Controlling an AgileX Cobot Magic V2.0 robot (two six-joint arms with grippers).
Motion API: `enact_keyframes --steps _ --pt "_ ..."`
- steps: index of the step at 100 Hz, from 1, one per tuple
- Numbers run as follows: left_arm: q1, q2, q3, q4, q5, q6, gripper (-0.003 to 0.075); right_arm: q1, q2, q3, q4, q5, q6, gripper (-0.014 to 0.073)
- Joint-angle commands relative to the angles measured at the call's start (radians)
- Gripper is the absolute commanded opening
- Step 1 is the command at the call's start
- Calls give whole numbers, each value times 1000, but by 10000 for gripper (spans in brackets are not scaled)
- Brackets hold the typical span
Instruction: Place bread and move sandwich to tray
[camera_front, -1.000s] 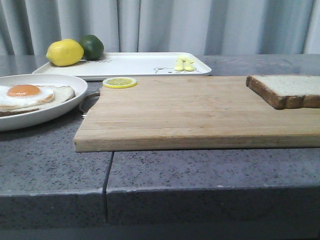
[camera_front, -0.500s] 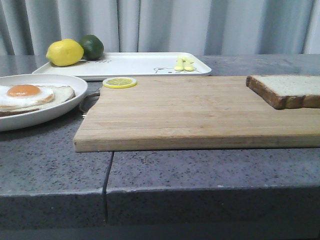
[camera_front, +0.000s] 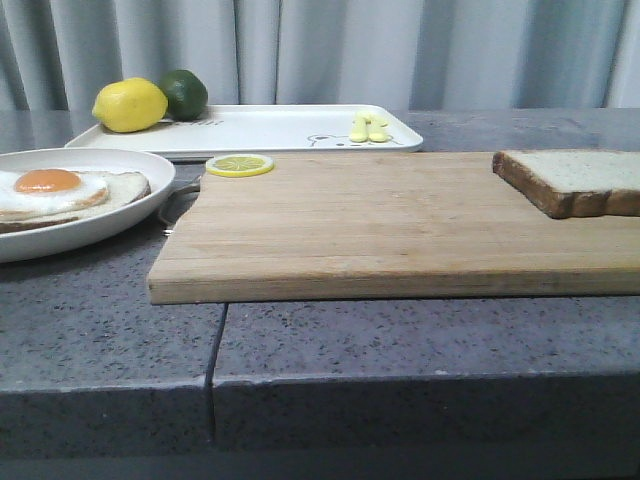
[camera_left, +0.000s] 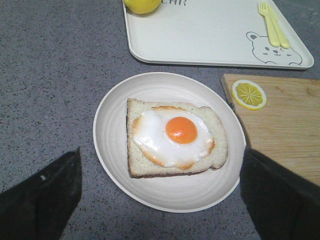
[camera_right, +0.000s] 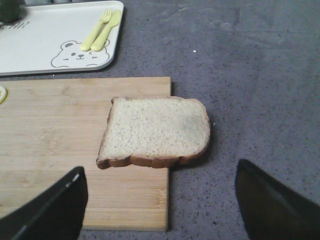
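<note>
The bread lies on the right end of the wooden cutting board, partly overhanging its edge; it also shows in the right wrist view. My right gripper is open and empty above it. The sandwich, a slice with a fried egg, sits on the round white plate at the left; it also shows in the left wrist view. My left gripper is open and empty above the plate. The tray with the bear drawing lies at the back. Neither gripper shows in the front view.
A lemon and a lime rest on the tray's left end, a yellow fork and spoon on its right. A lemon slice lies on the board's back left corner. Grey stone counter; curtain behind.
</note>
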Motion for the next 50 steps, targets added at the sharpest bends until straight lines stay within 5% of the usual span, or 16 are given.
enact_keyframes --steps 1,20,50 --pt "-2 3 -37 -20 -60 0 597 -6 10 -35 4 -66 -1 603" --pt "-2 3 -37 -20 -60 0 597 -23 21 -35 67 -70 -47 603" --pt "-2 3 -37 -20 -60 0 597 -269 159 -35 475 -84 -475 603"
